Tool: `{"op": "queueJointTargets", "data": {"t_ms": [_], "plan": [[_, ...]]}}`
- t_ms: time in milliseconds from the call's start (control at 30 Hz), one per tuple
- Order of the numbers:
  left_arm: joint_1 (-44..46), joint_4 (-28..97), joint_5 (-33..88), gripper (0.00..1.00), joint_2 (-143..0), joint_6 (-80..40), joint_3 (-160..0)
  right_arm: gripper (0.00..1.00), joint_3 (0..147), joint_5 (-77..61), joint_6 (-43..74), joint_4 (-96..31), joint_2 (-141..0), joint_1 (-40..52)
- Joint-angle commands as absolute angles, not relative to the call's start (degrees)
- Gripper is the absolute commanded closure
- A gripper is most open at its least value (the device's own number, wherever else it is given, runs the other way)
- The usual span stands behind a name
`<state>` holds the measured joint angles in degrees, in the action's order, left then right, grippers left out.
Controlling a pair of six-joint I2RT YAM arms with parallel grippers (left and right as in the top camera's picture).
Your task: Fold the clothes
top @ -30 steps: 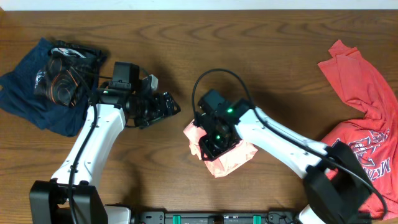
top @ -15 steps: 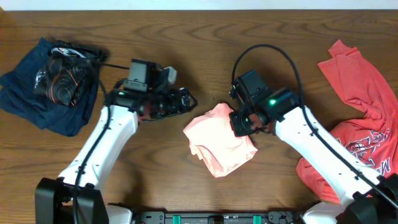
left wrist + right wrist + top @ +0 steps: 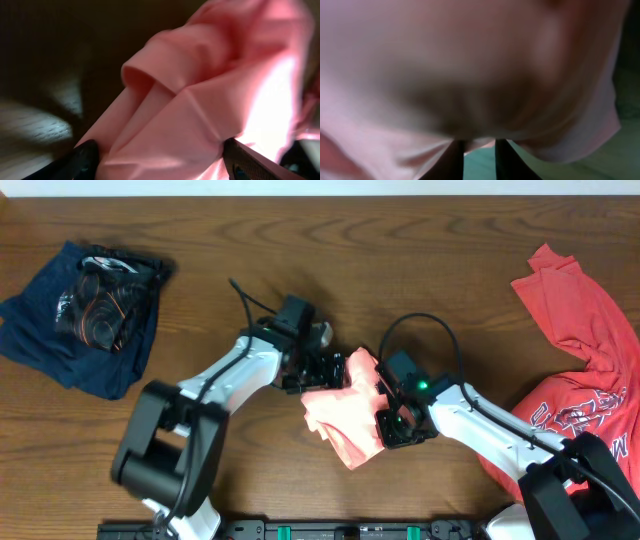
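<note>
The pink cloth (image 3: 345,408) lies bunched at the middle of the table (image 3: 420,260), between the two arms. The left gripper (image 3: 322,370) sits at its upper-left edge; in the left wrist view its fingers (image 3: 86,156) are spread wide, a rolled fold of cloth between them, not yet gripped. The right gripper (image 3: 393,427) presses against the cloth's right side. Its fingers (image 3: 454,161) stand close together under blurred pink fabric, and I cannot tell whether they pinch it. A red shirt (image 3: 585,350) lies well apart at the right edge, a navy pile (image 3: 70,330) at far left
</note>
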<state>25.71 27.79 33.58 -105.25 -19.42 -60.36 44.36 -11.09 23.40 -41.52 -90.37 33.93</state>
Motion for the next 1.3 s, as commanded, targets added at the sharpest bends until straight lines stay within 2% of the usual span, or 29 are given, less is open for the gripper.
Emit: {"op": "queueJointTargets", "data": {"t_ms": [0, 200, 267, 433, 500, 600, 867, 1067, 1100, 1200, 1233, 1267], "plan": [[26.00, 29.93, 32.71, 0.20, -107.44, -18.63, -60.07, 0.77, 42.61, -4.89, 27.18, -39.31, -90.67, 33.43], [24.12, 32.77, 32.75, 0.19, -106.00, -18.65, -60.12, 0.71, 42.65, 1.08, 22.15, -27.94, -90.67, 27.44], [23.05, 32.69, 32.77, 0.13, -104.81, -18.72, -60.18, 0.67, 42.89, 1.06, 18.28, -24.12, -90.67, 25.10], [20.27, 31.77, 33.63, 0.02, -101.25, -19.31, -61.32, 0.53, 45.25, 1.02, 15.09, -25.02, -90.65, 21.47], [19.55, 29.67, 34.02, 0.02, -99.79, -19.31, -61.32, 0.46, 45.78, 1.02, 15.05, -26.20, -90.65, 21.28], [19.42, 26.48, 34.02, 0.02, -99.37, -19.29, -61.30, 0.42, 45.89, 0.69, 14.94, -27.46, -90.63, 21.39], [19.66, 22.11, 34.06, 0.02, -104.09, -19.31, -61.30, 0.40, 47.57, 0.60, 14.94, -31.73, -88.12, 21.39], [22.09, 20.16, 40.01, 0.00, -108.88, -19.07, -61.30, 0.40, 49.74, 0.64, 14.92, -33.91, -84.03, 21.32], [22.81, 19.46, 40.05, 0.06, -109.36, -18.76, -61.30, 0.40, 49.98, 0.67, 14.90, -34.13, -83.13, 21.32], [24.58, 17.76, 39.99, 0.62, -109.69, -15.09, -61.30, 0.40, 50.06, 0.64, 14.92, -34.59, -80.51, 21.32], [24.84, 17.17, 39.72, 0.89, -109.65, -14.22, -61.36, 0.40, 50.11, 0.67, 14.92, -35.14, -79.42, 21.32], [24.80, 16.71, 39.44, 0.94, -109.62, -14.17, -61.58, 0.39, 50.17, 0.69, 14.90, -35.94, -77.95, 21.32]]}}
